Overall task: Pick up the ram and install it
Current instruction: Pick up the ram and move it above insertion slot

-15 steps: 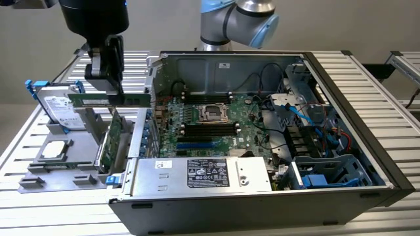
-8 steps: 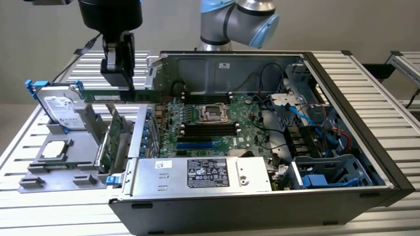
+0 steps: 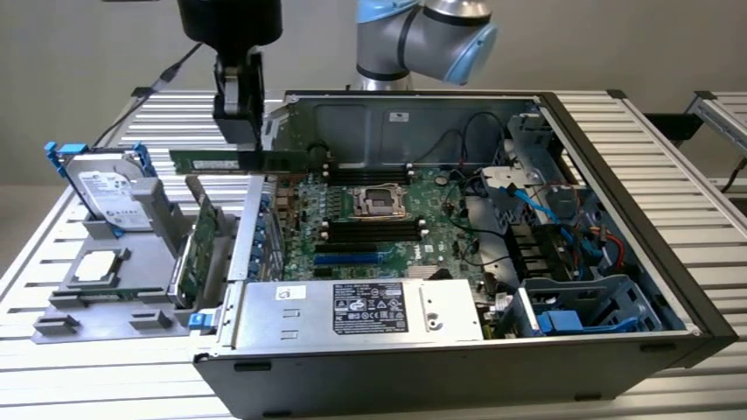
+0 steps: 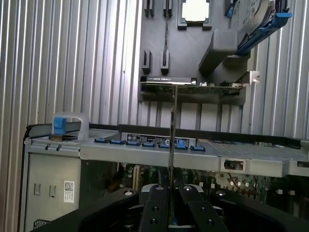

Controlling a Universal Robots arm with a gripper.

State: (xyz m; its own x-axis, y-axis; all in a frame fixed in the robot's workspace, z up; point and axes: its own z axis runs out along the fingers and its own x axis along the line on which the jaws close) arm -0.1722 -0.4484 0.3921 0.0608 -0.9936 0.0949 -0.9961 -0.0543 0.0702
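Ram (image 3: 210, 162) pinched in my jaws, aloft over case (image 3: 403, 112) edge | step: carry to board, not seated | next, I judge: align above memory slots (image 3: 373, 230).

An open computer case (image 3: 443, 381) sits beside a grey holder (image 3: 59, 308) bearing a hard drive (image 3: 105, 192).

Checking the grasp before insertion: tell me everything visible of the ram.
The ram is a long, thin green circuit-board stick, held level in the air, standing on edge. The hand grips its upper edge near the middle. It hangs over the wall of the open computer case on the exterior view's left, in no slot. The wrist view shows it edge-on between the fingers.
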